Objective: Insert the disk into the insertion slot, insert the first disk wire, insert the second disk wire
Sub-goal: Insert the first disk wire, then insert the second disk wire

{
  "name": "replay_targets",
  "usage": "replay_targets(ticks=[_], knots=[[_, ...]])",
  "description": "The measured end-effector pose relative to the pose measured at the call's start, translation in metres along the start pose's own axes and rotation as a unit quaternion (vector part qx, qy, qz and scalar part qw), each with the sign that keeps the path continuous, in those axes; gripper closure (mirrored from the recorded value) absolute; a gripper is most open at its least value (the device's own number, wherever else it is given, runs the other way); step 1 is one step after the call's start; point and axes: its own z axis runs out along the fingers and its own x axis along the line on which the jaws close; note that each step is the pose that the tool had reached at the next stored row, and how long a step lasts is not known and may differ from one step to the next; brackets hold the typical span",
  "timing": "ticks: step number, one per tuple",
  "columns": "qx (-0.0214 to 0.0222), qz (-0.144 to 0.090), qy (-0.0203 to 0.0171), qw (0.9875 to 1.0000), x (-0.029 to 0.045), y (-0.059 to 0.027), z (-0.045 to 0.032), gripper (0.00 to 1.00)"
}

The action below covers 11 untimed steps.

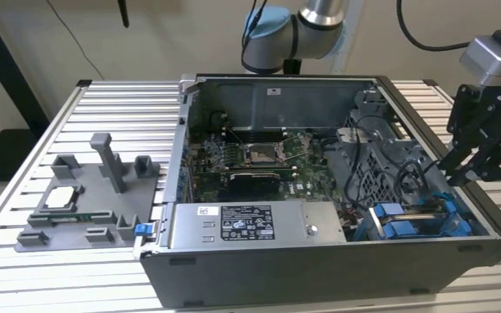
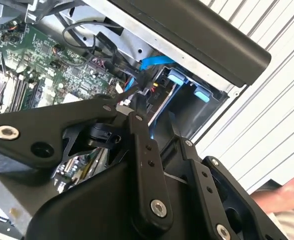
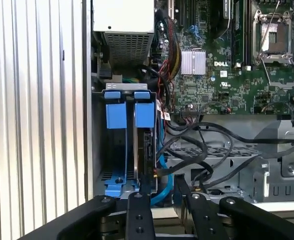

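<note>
The disk (image 3: 147,147) stands on edge inside the insertion slot (image 3: 112,150). Its blue carrier tab is level with the tab of the neighbouring bay, so the first step looks done. The slot sits in the corner of the open computer case (image 1: 320,274) at the exterior view's right, beside the power-supply box (image 1: 250,225).

A blue wire (image 3: 162,172) curls up to the disk's end, and loose black wires (image 3: 211,145) lie just beside it over the drive cage. I cannot tell whether either disk wire is pushed home, because the connector end is hidden behind the claw. I judge the wire steps as in hand and not shown finished.

The claw (image 3: 161,181) hangs over that same end of the disk. Its fingers (image 3: 139,205) are apart, with the blue wire visible in the gap, and nothing is plainly pinched. In the exterior view the claw (image 1: 459,173) reaches in over the case's wall at the exterior view's right.

The case rests on the slatted bench (image 1: 111,111), toward its edge at the exterior view's right. A grey fixture tray (image 1: 85,208) sits well apart, toward the opposite edge.
</note>
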Motion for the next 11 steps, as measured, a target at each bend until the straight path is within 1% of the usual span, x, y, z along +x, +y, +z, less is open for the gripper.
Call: replay_targets(ticks=[4, 7, 9, 11], knots=[[0.0000, 0.000, 0.0000, 1.0000, -0.0013, -0.0084, -0.0002, 0.00], [0.0000, 0.000, -0.0001, 1.0000, -0.0038, -0.0144, -0.0002, 0.00], [0.0000, 0.000, -0.0001, 1.0000, -0.0058, -0.0168, -0.0001, 0.00], [0.0000, 0.000, 0.0000, 1.0000, -0.0088, -0.0175, 0.0003, 0.00]])
